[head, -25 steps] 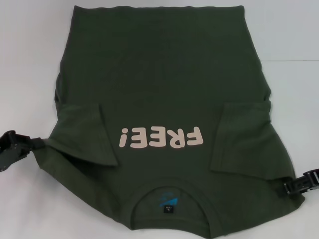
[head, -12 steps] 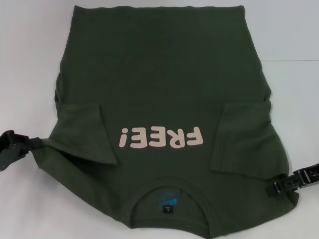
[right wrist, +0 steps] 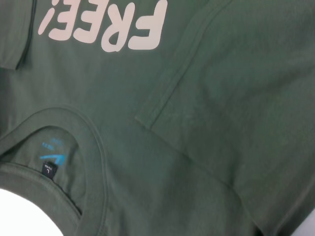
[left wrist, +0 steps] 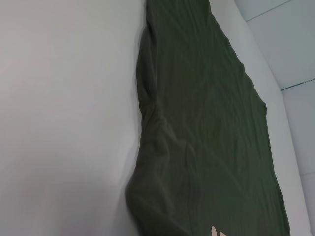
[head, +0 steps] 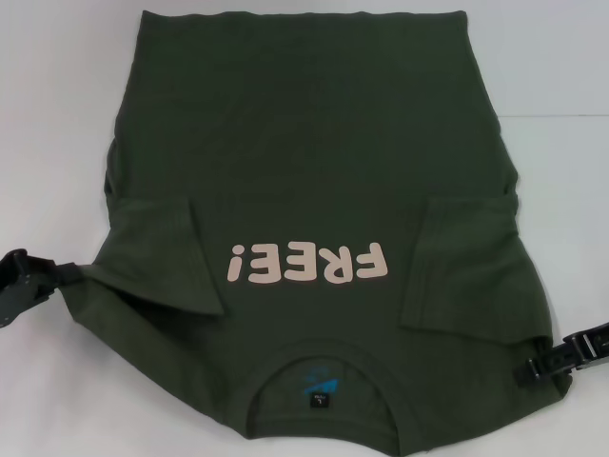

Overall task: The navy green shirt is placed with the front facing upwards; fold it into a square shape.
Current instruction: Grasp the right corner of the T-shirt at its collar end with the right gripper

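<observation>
We hold our left gripper [head: 29, 284] low at our left side and our right gripper [head: 563, 357] low at our right — both arms reach inward, wrists near level.

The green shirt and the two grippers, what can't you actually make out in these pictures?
- Left gripper, head view: cut off by the picture's edge; finger state unclear.
- Right gripper, head view: tips hidden at the edge of the navy green shirt; no telling if it grips cloth.
- Collar tag, right wrist view: print too small to read.
- Neither wrist view shows its own fingers.
</observation>
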Robot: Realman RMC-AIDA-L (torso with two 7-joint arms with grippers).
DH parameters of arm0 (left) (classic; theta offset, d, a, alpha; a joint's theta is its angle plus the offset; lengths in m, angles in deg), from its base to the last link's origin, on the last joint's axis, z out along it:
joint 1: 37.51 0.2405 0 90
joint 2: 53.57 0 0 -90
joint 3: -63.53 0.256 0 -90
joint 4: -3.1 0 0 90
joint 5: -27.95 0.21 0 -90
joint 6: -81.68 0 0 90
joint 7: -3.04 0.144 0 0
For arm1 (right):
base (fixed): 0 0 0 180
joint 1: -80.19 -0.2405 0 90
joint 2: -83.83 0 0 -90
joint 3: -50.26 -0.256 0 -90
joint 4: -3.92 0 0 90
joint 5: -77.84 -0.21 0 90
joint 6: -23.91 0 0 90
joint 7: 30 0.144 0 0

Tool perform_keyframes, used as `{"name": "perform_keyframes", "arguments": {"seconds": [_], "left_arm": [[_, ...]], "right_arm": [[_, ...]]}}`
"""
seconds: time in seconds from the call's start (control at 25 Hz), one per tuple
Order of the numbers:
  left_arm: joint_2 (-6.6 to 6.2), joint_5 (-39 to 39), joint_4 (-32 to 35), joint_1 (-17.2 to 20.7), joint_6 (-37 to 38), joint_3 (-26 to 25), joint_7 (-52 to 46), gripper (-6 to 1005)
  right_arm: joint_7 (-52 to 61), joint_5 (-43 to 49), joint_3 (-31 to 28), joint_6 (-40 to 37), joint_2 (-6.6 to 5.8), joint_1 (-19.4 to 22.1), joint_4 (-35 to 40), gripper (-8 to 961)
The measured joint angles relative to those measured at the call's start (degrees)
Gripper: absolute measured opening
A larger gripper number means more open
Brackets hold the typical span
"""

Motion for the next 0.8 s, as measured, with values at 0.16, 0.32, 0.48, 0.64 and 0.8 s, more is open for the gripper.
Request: {"name": "perform_keyframes", "arguments": {"seconds": [0.16, 0.32, 0.48, 0.64, 0.8], "left_arm": [[0.05, -0.35, 0.0, 0.09, 0.06, 0.0, 0.0, 2], [0.07, -0.81, 0.0, 0.15, 0.22, 0.0, 0.05, 2], [0.07, -0.81, 0.0, 0.15, 0.26, 0.0, 0.07, 2], [0.07, -0.82, 0.0, 0.14, 0.27, -0.01, 0.09, 3], [0.07, -1.25, 0.0, 0.14, 0.27, 0.0, 0.09, 3]], "right_arm": [[-0.1, -0.01, -0.02, -0.49, 0.0, 0.12, 0.35, 760], [-0.37, 0.13, 0.03, -0.73, 0.01, -0.01, 0.46, 727], [-0.38, 0.18, 0.01, -0.46, 0.03, -0.01, 0.53, 600], [-0.36, 0.11, -0.32, -0.44, -0.15, 0.12, 0.68, 434], [-0.43, 0.08, -0.13, -0.42, -0.18, 0.15, 0.7, 244]]}}
